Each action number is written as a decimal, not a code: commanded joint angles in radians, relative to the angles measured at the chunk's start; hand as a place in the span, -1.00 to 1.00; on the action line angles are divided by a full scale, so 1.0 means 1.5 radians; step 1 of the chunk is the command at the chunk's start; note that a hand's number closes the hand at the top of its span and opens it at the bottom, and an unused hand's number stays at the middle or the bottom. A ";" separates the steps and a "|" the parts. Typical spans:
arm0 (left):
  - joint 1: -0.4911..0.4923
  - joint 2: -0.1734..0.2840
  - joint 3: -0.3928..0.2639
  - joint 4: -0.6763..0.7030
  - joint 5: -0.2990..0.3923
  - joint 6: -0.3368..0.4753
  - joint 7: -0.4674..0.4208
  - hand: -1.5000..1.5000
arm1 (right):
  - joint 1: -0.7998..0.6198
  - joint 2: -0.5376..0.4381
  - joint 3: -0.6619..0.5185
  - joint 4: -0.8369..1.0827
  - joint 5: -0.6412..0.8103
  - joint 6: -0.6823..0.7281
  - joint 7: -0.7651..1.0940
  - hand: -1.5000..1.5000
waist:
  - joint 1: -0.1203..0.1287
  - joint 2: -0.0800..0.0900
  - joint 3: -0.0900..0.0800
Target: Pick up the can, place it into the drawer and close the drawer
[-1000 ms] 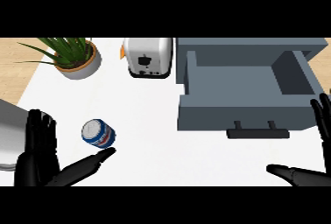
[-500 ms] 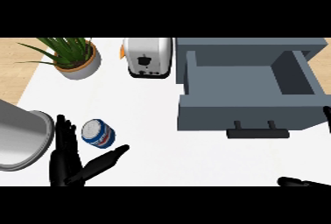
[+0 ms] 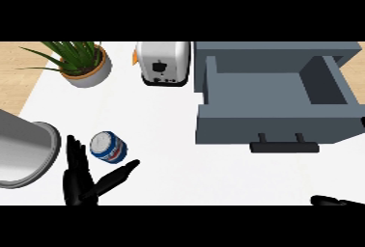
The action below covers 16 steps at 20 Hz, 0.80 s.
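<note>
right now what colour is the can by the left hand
The can is white and blue with a red stripe, seen in the head view.

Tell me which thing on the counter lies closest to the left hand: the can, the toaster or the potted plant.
The can. It sits just beside the open left hand, between its fingers and thumb, while the toaster and potted plant stand at the counter's far edge.

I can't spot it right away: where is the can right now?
In the head view, the can lies on the white counter at lower left, between the left robot hand's spread fingers and thumb.
</note>
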 commanded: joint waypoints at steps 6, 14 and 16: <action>-0.092 0.013 0.095 0.196 0.090 -0.062 -0.098 -1.00 | 0.014 -0.016 -0.053 -0.036 -0.051 0.032 0.031 -1.00 | -0.003 0.000 0.000; -0.162 0.018 0.149 0.331 0.146 -0.092 -0.181 -1.00 | 0.005 -0.006 -0.045 -0.027 -0.031 0.047 0.028 -1.00 | -0.002 0.000 0.000; -0.171 0.000 0.165 0.411 0.155 -0.112 -0.246 -1.00 | 0.024 0.006 -0.049 -0.045 -0.019 0.041 0.030 -1.00 | -0.003 0.000 0.000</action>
